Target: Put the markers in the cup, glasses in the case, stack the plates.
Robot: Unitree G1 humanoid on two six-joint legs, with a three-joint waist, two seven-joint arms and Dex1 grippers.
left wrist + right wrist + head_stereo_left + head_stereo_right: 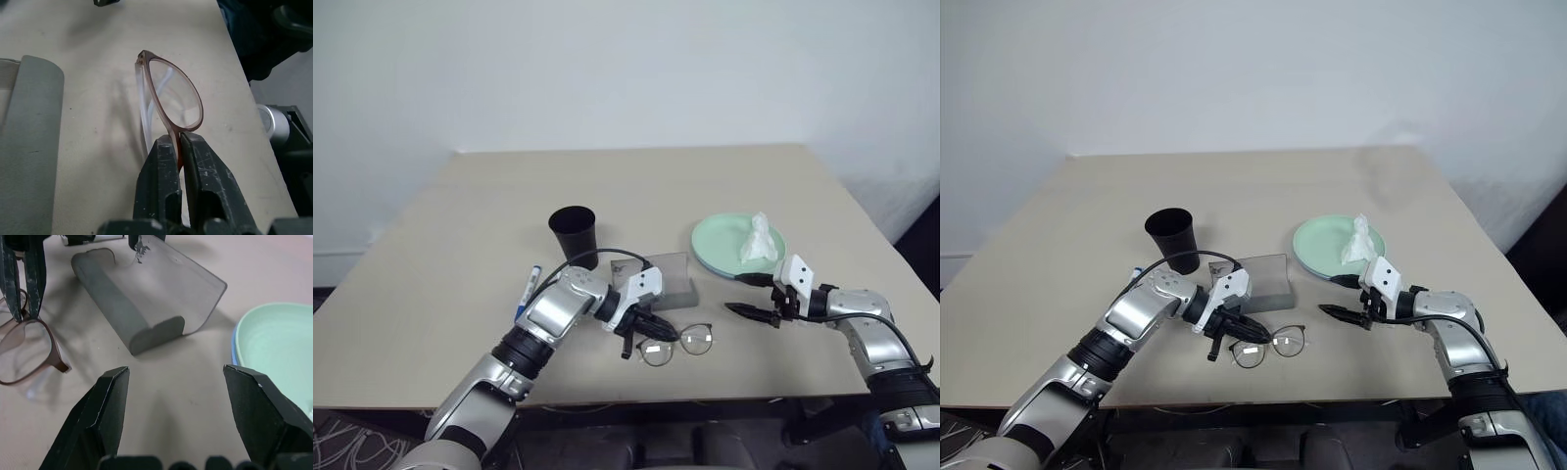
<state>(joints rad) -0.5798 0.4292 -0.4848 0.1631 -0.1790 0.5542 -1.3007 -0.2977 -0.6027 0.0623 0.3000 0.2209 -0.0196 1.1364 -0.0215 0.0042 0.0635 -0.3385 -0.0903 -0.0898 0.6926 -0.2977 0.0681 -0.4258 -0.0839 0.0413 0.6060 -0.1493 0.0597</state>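
The glasses [677, 343] lie on the table near its front edge, in front of the grey case [672, 278], whose lid stands open. My left gripper [177, 142] is shut on the glasses' frame beside one lens [176, 98]. To the right, my right gripper [751, 297] hovers open between the case and the mint green plate [717, 245], with nothing between its fingers. A thin blue edge [234, 348] shows under the green plate. The black cup [573, 232] stands upright behind my left arm. A marker [528, 292] with a blue cap lies to the left of that arm.
A crumpled white tissue [756, 238] sits on the green plate. The table's front edge [705, 399] runs close below the glasses and both grippers.
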